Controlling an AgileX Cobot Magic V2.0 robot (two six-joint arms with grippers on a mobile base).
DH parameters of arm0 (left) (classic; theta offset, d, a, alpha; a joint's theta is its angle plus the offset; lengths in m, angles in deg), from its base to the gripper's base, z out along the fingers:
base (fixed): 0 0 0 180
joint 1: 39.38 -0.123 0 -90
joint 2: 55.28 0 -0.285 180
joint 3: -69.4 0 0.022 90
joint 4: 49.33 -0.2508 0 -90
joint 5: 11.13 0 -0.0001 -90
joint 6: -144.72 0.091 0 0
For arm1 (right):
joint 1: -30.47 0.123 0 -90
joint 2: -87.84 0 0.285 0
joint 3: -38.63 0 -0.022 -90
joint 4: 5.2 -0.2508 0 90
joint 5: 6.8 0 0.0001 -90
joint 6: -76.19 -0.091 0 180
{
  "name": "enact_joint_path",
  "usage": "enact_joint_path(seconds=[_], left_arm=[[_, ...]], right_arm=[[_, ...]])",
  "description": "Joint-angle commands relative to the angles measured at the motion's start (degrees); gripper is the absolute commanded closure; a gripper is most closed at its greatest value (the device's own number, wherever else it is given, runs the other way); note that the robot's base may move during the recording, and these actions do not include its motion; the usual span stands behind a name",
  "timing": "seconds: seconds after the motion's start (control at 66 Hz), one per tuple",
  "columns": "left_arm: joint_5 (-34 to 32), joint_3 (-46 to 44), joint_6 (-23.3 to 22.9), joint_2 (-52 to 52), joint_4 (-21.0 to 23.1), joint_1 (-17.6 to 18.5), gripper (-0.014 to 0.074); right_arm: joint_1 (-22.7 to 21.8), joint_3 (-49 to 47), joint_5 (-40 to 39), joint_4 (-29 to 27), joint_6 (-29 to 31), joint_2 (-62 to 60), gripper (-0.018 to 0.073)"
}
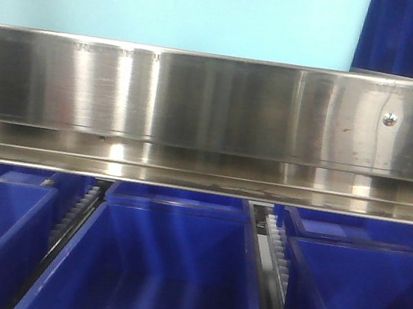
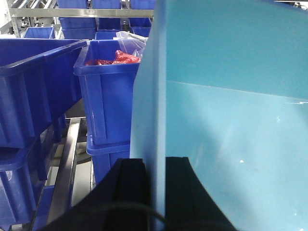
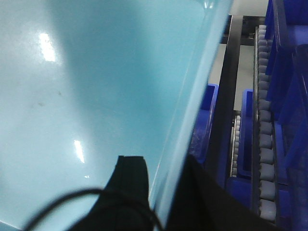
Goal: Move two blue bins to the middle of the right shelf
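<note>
One pale blue bin [image 2: 231,96] hangs between both arms, one side wall pinched in the left tool [image 2: 155,168] and the opposite wall pinched in the right tool [image 3: 161,173]. It spans crosswise, the left wall rising straight away from its wrist, the right wall slanting up to the right in its wrist view, neither arm nearer. Front view: a pale surface, likely this bin, sits above the steel shelf rail [image 1: 213,116], with dark blue bins [image 1: 163,274] beneath; bin rim, base, contents and the target shelf level are all hidden.

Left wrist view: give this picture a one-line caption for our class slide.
Left tool clamps the wall of a pale blue bin, dark blue bins stacked beyond, one holding red material.
</note>
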Motion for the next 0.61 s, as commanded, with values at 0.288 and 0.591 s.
enact_joint_path(seconds=[0.288,0.591], left_arm=[[-3.75,-0.48,-0.58,0.34,4.29,0.74,0.0707],[-3.75,-0.48,-0.58,0.34,4.29,0.74,0.0707]], right_arm=[[0.91,-0.58,-3.02,-4.36,1.65,-0.78,0.0713],[0.91,-0.58,-3.02,-4.36,1.65,-0.78,0.0713]])
